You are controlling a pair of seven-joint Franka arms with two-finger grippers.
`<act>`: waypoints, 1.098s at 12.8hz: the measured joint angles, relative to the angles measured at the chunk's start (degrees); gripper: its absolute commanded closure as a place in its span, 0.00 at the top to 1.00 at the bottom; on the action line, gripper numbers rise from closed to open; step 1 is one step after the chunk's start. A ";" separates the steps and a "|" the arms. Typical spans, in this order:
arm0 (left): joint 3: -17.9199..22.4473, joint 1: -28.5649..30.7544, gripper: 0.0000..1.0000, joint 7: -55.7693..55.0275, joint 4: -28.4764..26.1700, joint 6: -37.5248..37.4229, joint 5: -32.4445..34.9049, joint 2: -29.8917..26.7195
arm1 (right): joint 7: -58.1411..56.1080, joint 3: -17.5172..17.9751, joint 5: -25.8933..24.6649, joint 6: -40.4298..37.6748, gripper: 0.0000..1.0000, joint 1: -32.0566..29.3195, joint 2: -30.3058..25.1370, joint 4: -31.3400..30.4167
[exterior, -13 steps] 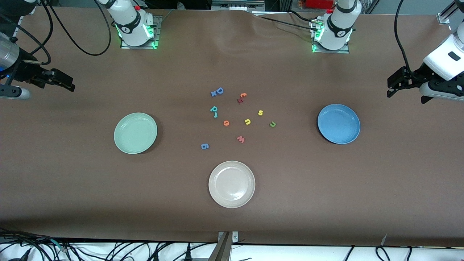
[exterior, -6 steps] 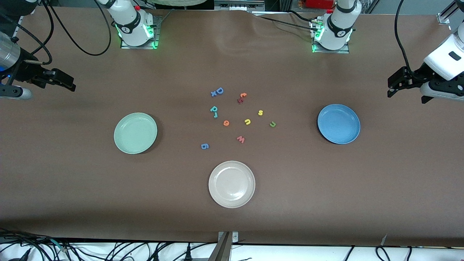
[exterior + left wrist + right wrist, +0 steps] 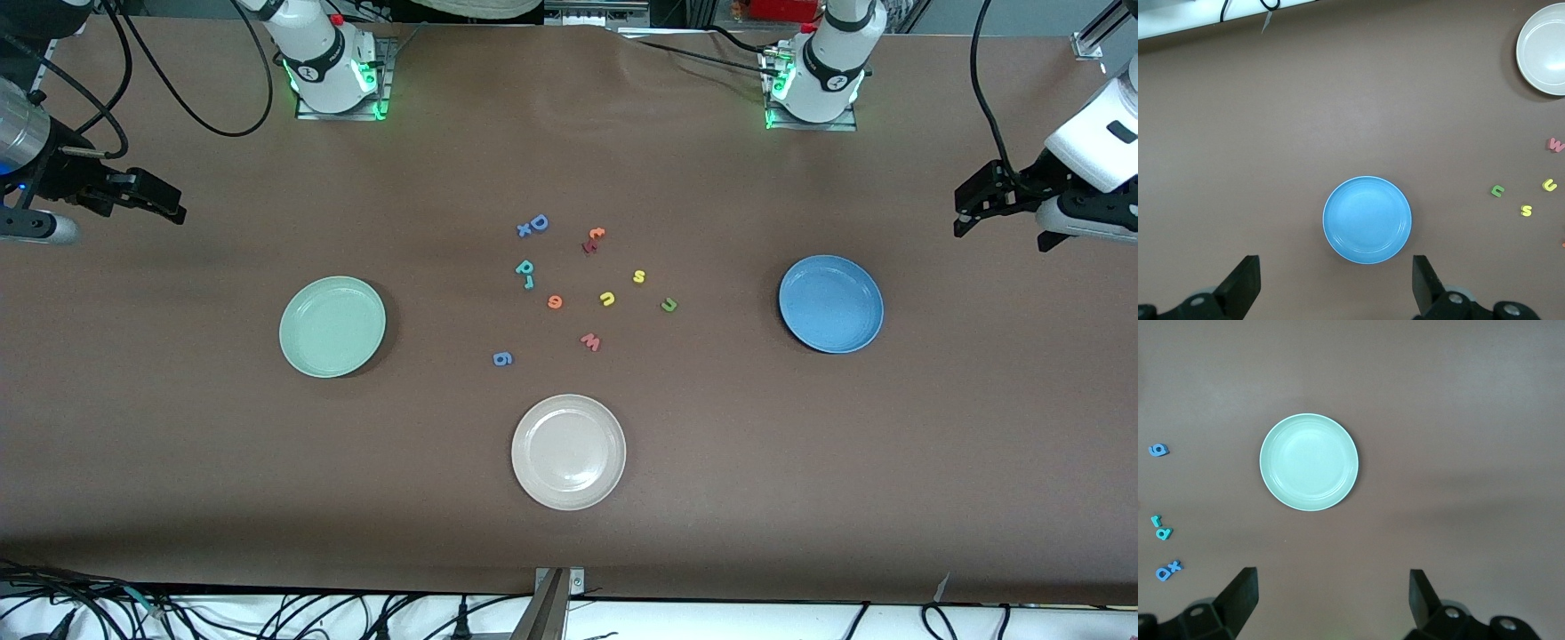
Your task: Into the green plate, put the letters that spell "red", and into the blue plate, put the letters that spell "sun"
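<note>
Waiting wide-jawed at the table's ends: left gripper above the blue plate, right gripper above the green plate, letters lying between, awaiting sorting.

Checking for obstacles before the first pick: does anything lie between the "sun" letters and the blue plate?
Nothing visible does. The yellow "s", yellow "u" and dark green "n" lie on bare table, and the stretch toward the blue plate holds no other object. The "n" lies closest to that plate.
</note>
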 measured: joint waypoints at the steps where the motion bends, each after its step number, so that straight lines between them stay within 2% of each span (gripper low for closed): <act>1: -0.11 -0.01 1.00 0.00 -0.74 0.70 0.00 -0.69 | 0.00 0.27 0.00 0.00 1.00 0.06 0.00 0.01; 5: -0.37 -0.02 1.00 0.00 -2.72 1.71 0.00 -2.26 | 0.02 0.48 0.00 -1.04 1.00 0.28 0.00 0.05; 14: -0.37 -0.02 1.00 0.00 -2.93 1.94 0.00 -2.26 | 0.03 0.47 0.00 -1.59 1.00 0.28 -0.01 0.08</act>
